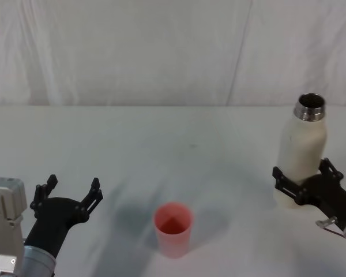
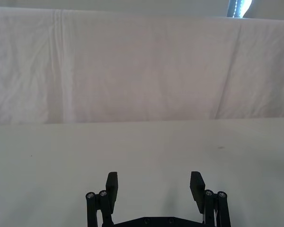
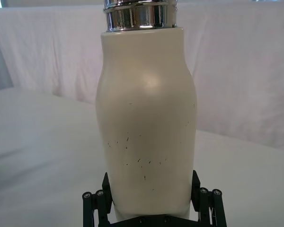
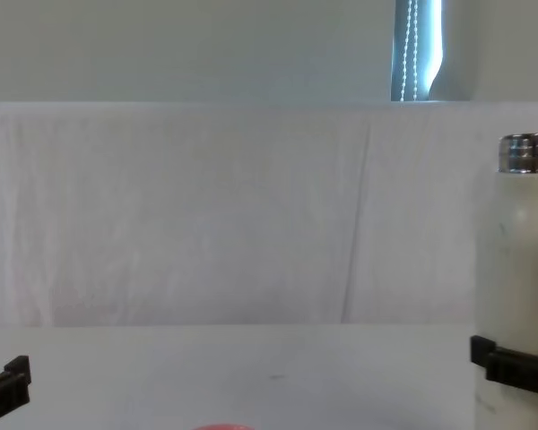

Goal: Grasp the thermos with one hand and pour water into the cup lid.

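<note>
Over on the robot's right, the right gripper [image 1: 304, 183] has its black jaws closed around the lower body of the thermos [image 1: 301, 151], one finger on each side, pressed against the cream wall. The bottle is held upright just above the white table [image 1: 161, 144], its shiny steel neck open at the top and dark inside. From the right wrist view the thermos [image 3: 146, 123] fills the space between the fingers [image 3: 97, 198], its surface flecked with small dark scratches. In the chest view the thermos [image 4: 522, 269] rises at the right edge with a black finger across its lower part.

Near the front middle of the table sits the cup lid, pinkish-red, mouth up, well apart from the bottle and to its left. The left gripper [image 1: 69, 192] hovers low at the table's near left corner, jaws spread wide with nothing between them; the left wrist view shows the two pads [image 2: 112, 187] apart over bare cloth. A white draped backdrop [image 1: 132, 52] hangs behind.
</note>
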You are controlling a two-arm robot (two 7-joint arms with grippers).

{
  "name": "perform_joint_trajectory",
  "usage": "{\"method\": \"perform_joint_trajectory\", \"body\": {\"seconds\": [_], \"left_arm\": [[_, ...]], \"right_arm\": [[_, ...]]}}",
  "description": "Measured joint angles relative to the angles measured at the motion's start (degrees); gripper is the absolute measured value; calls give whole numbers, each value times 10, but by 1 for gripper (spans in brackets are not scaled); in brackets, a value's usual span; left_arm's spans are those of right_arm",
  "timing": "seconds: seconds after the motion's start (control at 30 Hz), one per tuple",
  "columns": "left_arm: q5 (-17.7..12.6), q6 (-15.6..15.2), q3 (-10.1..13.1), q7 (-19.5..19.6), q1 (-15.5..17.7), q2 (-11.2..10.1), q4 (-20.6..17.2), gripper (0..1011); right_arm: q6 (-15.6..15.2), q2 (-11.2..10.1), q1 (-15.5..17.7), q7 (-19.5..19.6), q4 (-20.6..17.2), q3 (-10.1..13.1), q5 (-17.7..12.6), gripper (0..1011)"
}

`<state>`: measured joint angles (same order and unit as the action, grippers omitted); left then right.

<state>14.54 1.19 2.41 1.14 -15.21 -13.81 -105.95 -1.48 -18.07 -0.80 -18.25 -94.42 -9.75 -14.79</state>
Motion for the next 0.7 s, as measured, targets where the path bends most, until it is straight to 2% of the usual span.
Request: {"method": "perform_joint_trajectory", "body": {"seconds": [0.17, 0.3, 0.57, 0.7], "left_arm": [[0, 0, 0, 0, 0, 0, 0, 1001], [0, 0, 0, 0, 0, 0, 0, 1001], [0, 0, 0, 0, 0, 0, 0, 1001], [0, 0, 0, 0, 0, 0, 0, 1001]], "right_arm": [[-1, 8, -32, -16, 42, -5, -34, 950], [0, 14, -51, -19, 71, -9, -51, 950], [7, 23, -82, -12, 128, -21, -62, 950], [11, 26, -90, -7, 143, -24, -62, 950]]}}
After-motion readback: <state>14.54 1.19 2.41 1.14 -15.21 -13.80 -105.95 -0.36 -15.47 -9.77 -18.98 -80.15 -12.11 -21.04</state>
